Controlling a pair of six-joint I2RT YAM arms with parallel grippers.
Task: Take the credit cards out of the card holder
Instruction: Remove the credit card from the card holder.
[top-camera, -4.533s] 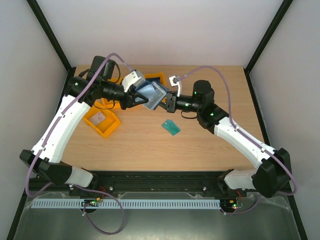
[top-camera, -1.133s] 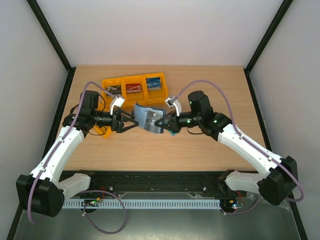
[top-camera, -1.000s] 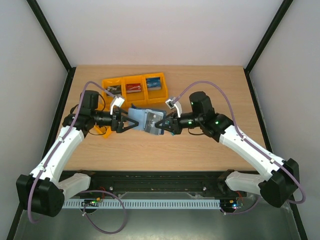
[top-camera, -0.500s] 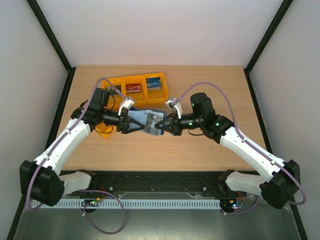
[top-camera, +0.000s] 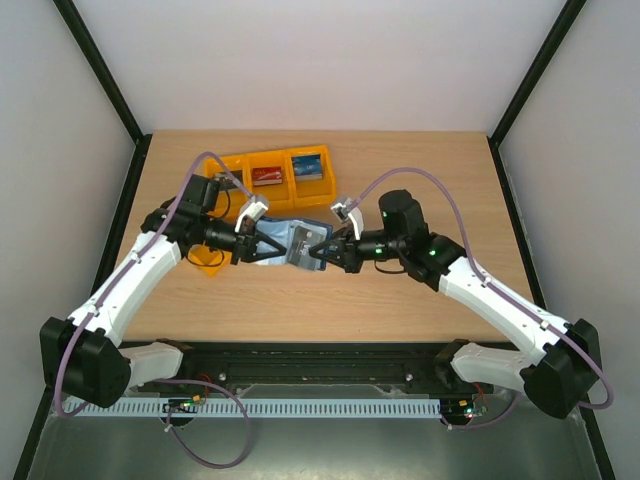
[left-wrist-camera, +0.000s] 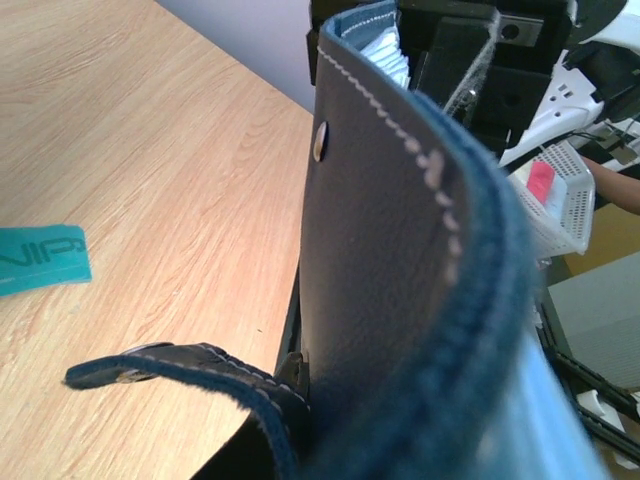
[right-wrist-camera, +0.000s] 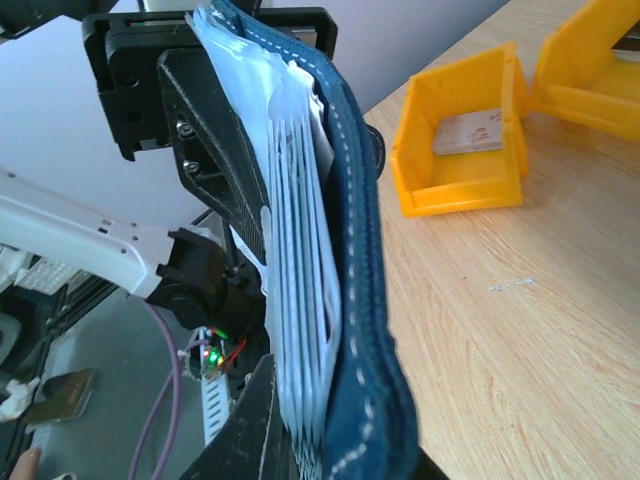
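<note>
The dark navy card holder hangs open above the table's middle, stretched between both arms. My left gripper is shut on its left cover, which fills the left wrist view, with the clasp tab dangling. My right gripper is shut on the other side, clamping the cover and the clear sleeves. I cannot tell whether cards sit in the sleeves. Credit cards lie in the orange bins: dark, red, blue, pale.
Three orange bins stand in a row at the back left. A fourth orange bin sits under my left arm. A teal card lies flat on the table below the holder.
My left gripper reached in from the left and closed its jaws on the holder's left cover. The right gripper kept its hold, and the holder came nearer to me and lower.
</note>
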